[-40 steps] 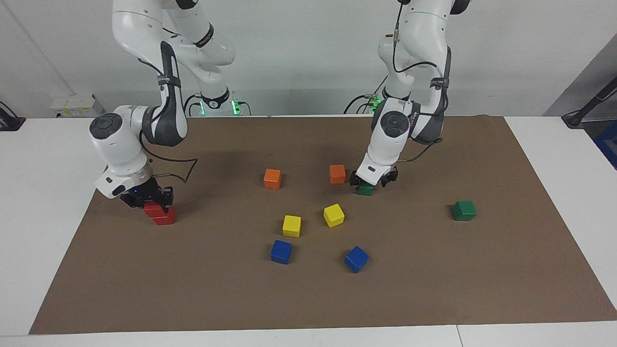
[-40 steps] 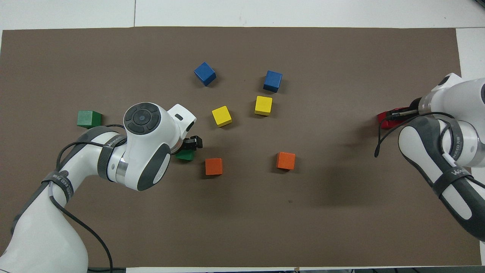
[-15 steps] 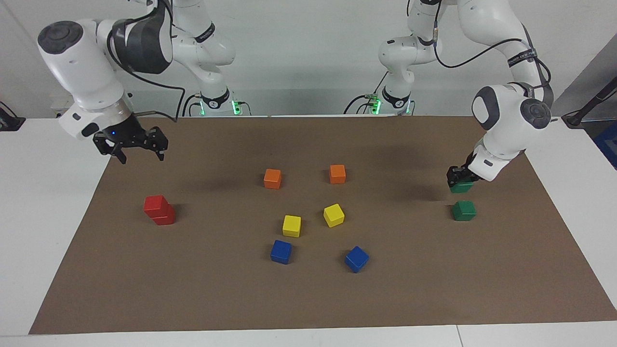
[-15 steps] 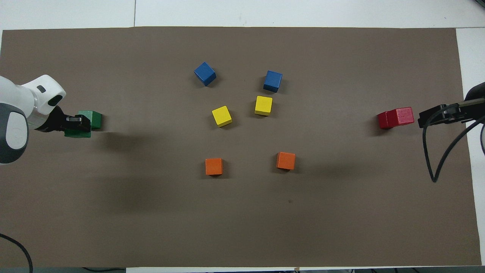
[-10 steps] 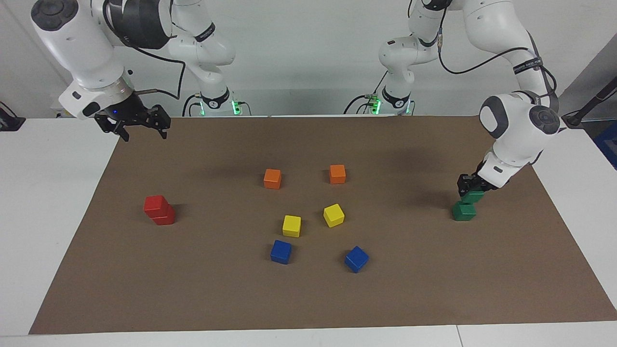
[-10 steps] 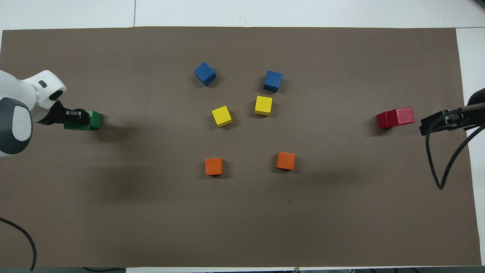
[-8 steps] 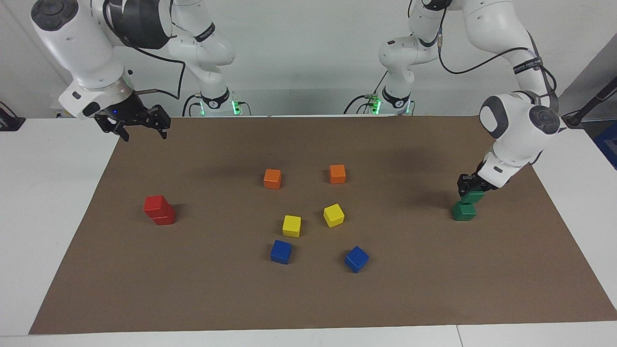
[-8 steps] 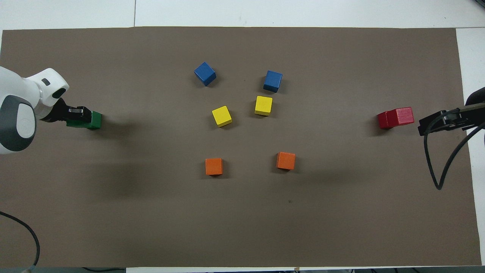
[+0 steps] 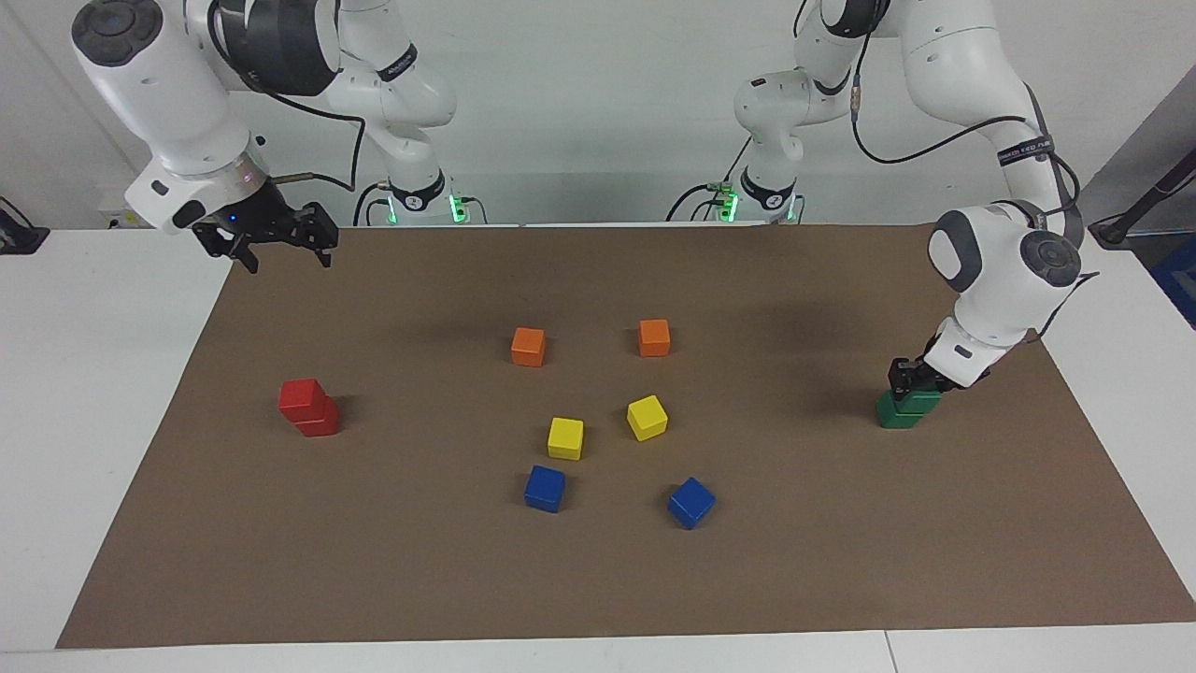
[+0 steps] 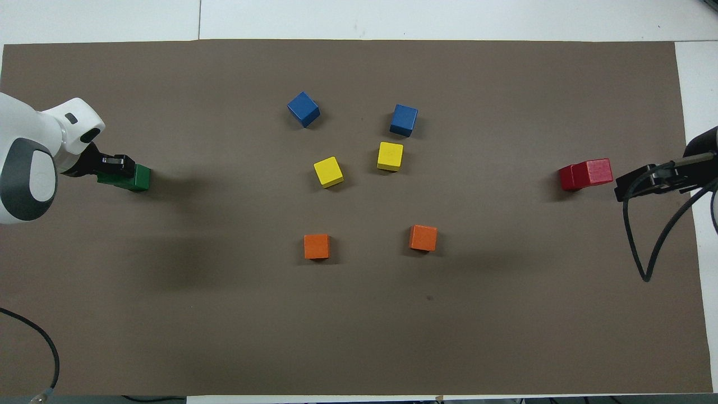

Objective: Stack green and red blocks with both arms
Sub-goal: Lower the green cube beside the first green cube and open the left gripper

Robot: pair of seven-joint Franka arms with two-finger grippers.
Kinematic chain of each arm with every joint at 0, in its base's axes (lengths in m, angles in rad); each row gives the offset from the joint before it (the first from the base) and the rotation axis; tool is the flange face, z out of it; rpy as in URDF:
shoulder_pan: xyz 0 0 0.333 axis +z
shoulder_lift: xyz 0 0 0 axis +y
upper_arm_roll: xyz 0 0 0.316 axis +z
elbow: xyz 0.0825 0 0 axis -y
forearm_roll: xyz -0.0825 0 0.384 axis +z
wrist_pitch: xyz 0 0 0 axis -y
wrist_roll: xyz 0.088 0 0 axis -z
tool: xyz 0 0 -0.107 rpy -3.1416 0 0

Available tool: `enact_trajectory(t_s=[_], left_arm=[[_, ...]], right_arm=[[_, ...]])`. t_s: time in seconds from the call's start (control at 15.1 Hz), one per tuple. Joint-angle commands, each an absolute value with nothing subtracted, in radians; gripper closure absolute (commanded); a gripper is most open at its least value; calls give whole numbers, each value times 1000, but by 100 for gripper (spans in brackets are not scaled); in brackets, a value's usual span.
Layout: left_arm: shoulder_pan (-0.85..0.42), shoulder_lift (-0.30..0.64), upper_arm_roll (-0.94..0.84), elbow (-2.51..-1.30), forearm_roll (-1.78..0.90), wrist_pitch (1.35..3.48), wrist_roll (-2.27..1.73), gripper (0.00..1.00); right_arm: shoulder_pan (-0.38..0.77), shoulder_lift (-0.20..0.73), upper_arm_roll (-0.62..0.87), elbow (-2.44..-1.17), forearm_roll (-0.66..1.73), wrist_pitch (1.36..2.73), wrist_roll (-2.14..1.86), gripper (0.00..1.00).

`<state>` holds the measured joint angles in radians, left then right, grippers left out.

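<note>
Two red blocks (image 9: 308, 408) stand stacked, the upper one askew, near the right arm's end of the mat; the stack also shows in the overhead view (image 10: 585, 174). My right gripper (image 9: 285, 259) is open and empty, raised over the mat's edge at the right arm's end, apart from the red stack; it also shows in the overhead view (image 10: 645, 180). My left gripper (image 9: 912, 378) is shut on the upper green block (image 9: 923, 400), which rests on the lower green block (image 9: 895, 417) at the left arm's end. In the overhead view, the left gripper (image 10: 115, 166) covers part of the green stack (image 10: 140, 178).
Two orange cubes (image 9: 528, 346) (image 9: 654, 337), two yellow cubes (image 9: 565, 437) (image 9: 647, 417) and two blue cubes (image 9: 545, 488) (image 9: 690, 502) lie mid-mat on the brown mat (image 9: 841, 561). White table borders the mat.
My left gripper has lowered the green block down onto the other green block. My right gripper has opened and risen up and away from the red stack.
</note>
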<state>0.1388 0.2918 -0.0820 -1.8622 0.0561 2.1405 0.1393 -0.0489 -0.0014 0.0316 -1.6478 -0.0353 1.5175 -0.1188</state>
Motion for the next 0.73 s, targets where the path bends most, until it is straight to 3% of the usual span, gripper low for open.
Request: enact_trajectory(t_s=[0.0,0.13,0.2,0.26,0.33,0.66], left_arm=[[137,316,-83,-1853,77,2157,144,100],[137,316,-83,-1858,77,2161,144,100],[137,316,-83,-1864,77,2167,144,93],[137,314,-83,-1871,77,2183,144,53],[137,311,-83,-1894,75,2218,135,1],[137,310,-83,-1904,75,2241,133,0]], right_arm=[[67,-5,-81,-1646,-18,1516,-101,0],[89,-5,-104,-1647,-18,1526,-103,0],[89,-5,-107,-1652,-18,1540,-103,0],[90,-5,-109,-1655,-18,1545,-103,0],[94,-3,-117,-1654,-18,1545,-104,0],[124,-3,-155,-1654,-18,1543,-104,0]])
